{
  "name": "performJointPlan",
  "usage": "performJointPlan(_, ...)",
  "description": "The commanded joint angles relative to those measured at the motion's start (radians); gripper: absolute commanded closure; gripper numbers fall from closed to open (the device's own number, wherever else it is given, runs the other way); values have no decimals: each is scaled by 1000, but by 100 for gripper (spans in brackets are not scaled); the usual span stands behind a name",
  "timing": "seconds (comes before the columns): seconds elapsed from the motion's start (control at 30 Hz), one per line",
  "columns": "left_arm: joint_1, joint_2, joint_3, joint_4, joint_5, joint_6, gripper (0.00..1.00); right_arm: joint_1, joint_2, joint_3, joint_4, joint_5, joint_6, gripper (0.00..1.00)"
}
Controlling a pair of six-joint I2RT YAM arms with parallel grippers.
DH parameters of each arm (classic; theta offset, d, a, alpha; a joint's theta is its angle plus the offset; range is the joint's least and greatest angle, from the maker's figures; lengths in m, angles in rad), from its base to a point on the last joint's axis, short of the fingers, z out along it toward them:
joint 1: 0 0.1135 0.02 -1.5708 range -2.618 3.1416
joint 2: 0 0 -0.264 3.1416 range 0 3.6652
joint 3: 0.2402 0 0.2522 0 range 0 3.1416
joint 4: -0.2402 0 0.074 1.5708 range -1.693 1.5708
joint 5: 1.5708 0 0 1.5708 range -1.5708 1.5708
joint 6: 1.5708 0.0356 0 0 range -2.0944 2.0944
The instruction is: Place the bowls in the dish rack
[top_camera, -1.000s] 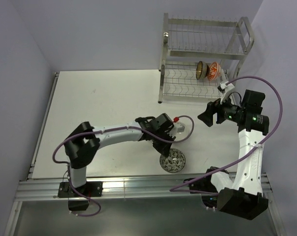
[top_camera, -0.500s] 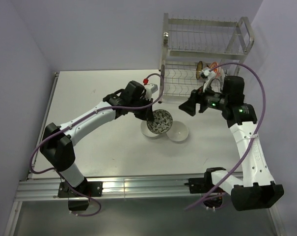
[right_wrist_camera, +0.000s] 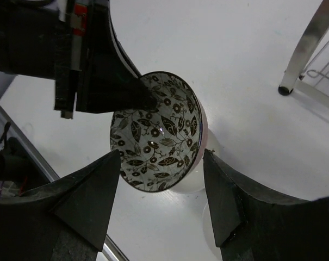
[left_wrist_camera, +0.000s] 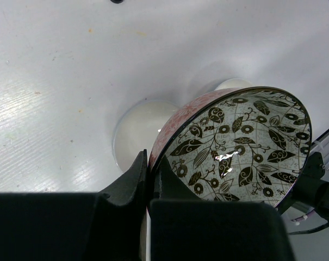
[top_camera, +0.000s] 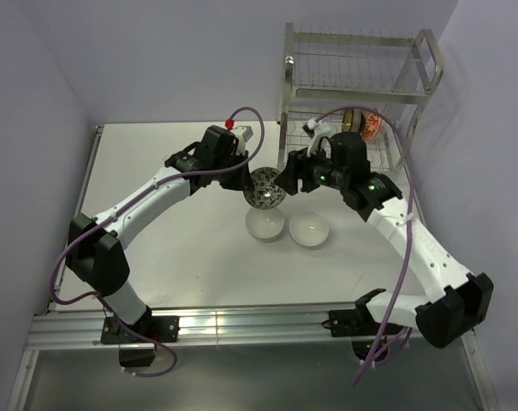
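My left gripper is shut on the rim of the grey-white patterned bowl and holds it tilted above the table. In the left wrist view the bowl is pinched at its near edge by the gripper. My right gripper is open, and in the right wrist view its fingers are just short of the bowl. Two plain white bowls sit on the table below. The dark brown bowl and the orange-red bowl stand in the lower tier of the dish rack.
The rack stands at the back right, and its leg shows in the right wrist view. One white bowl lies directly beneath the held bowl. The white table extends to the left. A metal rail runs along the near edge.
My left arm lifted the patterned bowl from the table's front and carried it back toward the rack. My right arm swung left to meet it, fingers open just short of the bowl.
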Motion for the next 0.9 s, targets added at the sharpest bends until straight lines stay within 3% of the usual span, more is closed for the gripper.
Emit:
performJointPlan(0.0,-9,-45,54,40,-13,-24,100,54,44,51,-25,120,10,31)
performJointPlan(0.27,-7,-63,53,43,-2,-21,100,130,98,38,-50,276,65,35)
performJointPlan(0.37,-9,-70,48,49,8,-24,100,146,106,32,-46,299,75,46)
performJointPlan(0.4,-9,-71,46,51,15,-24,100,149,113,32,-46,301,79,55)
performJointPlan(0.5,-9,-70,48,54,19,-26,100,166,132,35,-56,336,75,64)
performJointPlan(0.67,-10,-64,57,52,39,-27,100,180,153,40,-59,447,75,66)
performJointPlan(0.87,-9,-54,63,54,54,-29,100,184,181,52,-63,451,66,73)
